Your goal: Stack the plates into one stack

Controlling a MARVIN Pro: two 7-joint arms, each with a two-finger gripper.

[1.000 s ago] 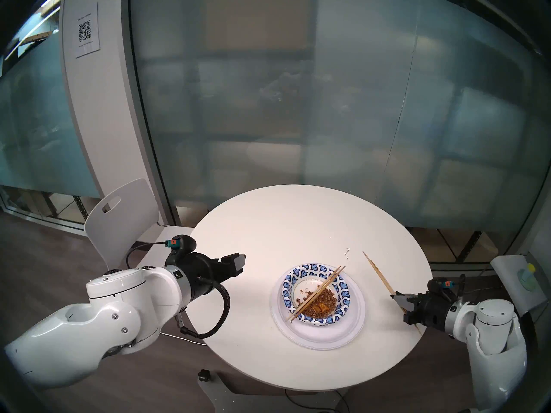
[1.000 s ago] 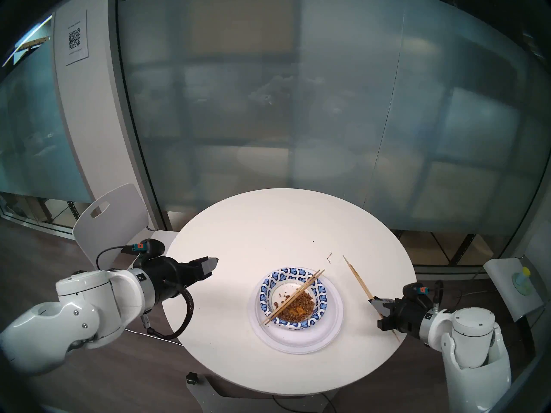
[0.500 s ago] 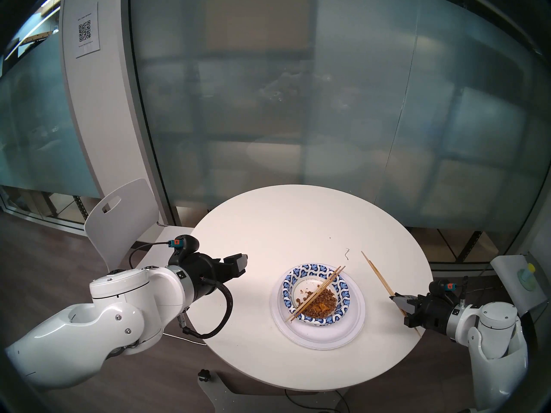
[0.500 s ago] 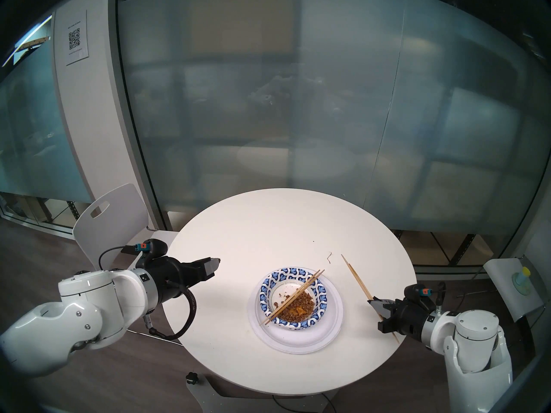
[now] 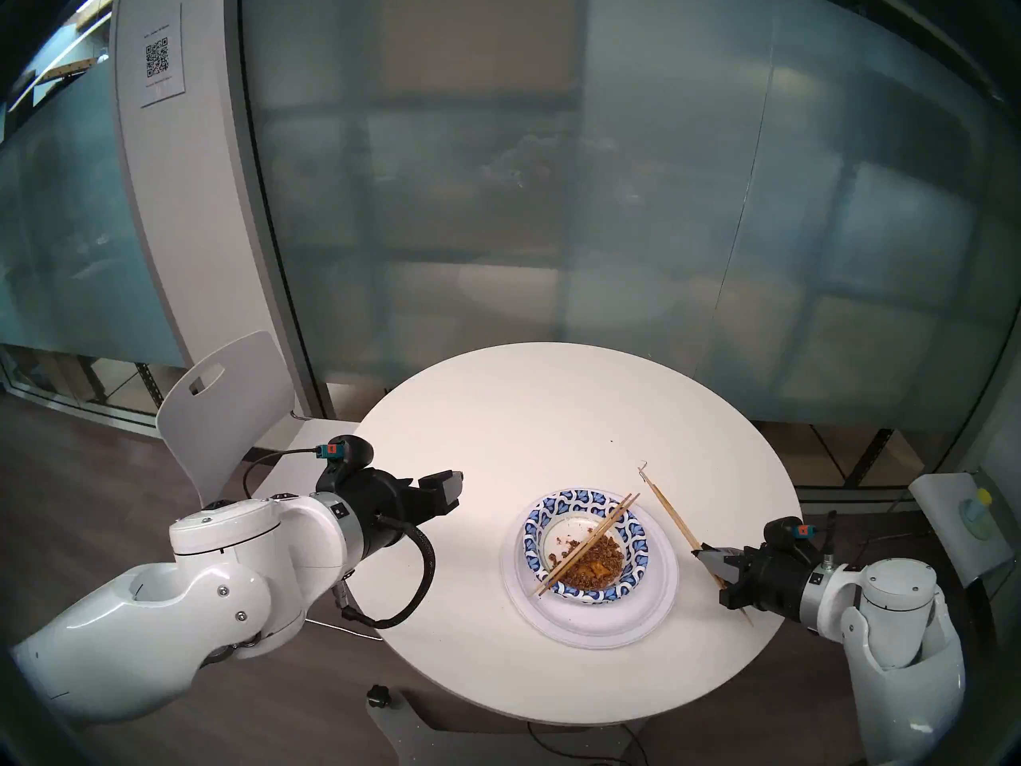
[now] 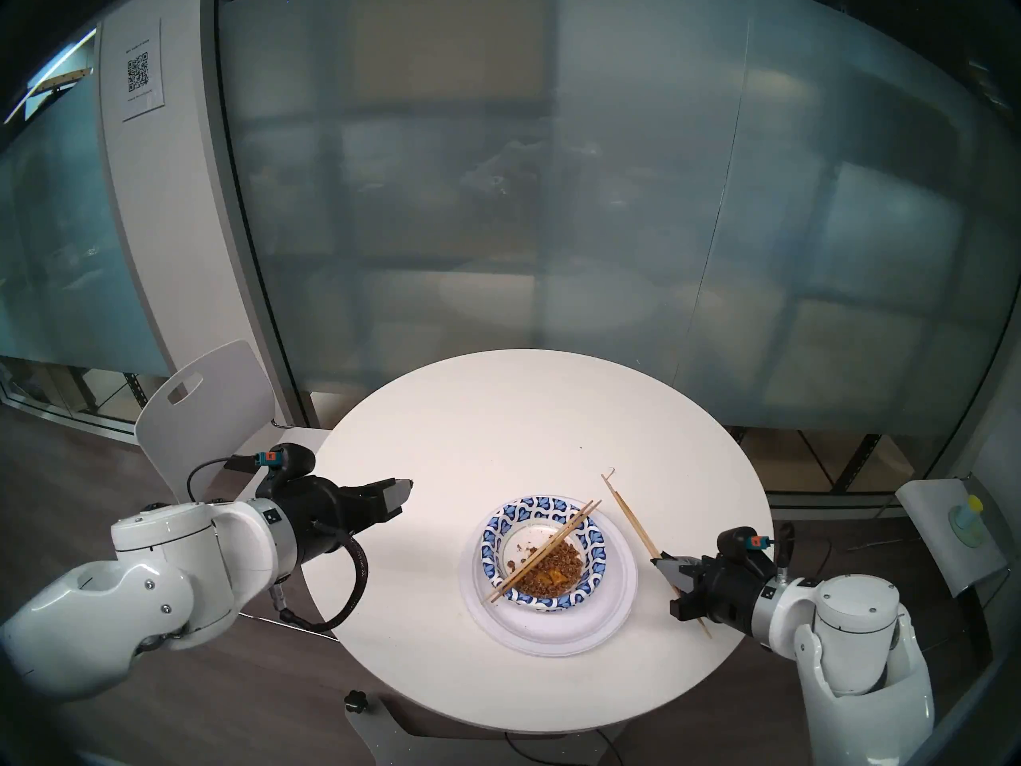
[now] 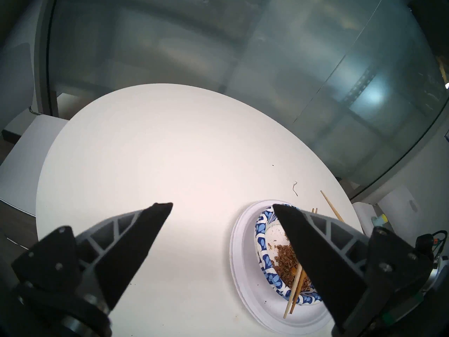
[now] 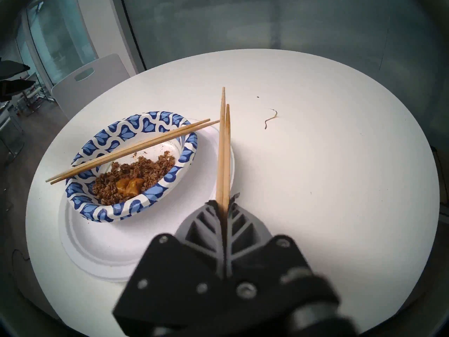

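The stack sits right of the table's middle: wide white plates (image 5: 596, 618) (image 8: 97, 251) beneath a blue-patterned paper dish (image 5: 533, 533) (image 8: 126, 129) holding brown food scraps. One pair of chopsticks (image 5: 585, 544) (image 8: 126, 151) lies across that dish. My right gripper (image 5: 697, 552) (image 8: 224, 202) is shut on a second pair of chopsticks (image 5: 671, 513) (image 8: 223, 146), just right of the stack, their tips out past the plate's far edge. My left gripper (image 5: 450, 491) (image 7: 221, 204) hangs open and empty, left of the stack.
The round white table (image 5: 525, 416) carries a small curled scrap (image 8: 271, 118) beyond the held chopsticks. A white chair (image 5: 221, 394) stands at the far left edge. A small stand with a yellow-capped item (image 5: 975, 513) is off the table's right side.
My right gripper has carried its chopsticks leftward, close to the stack's right rim. The left arm has crept slightly toward the table's middle. The stack has not moved.
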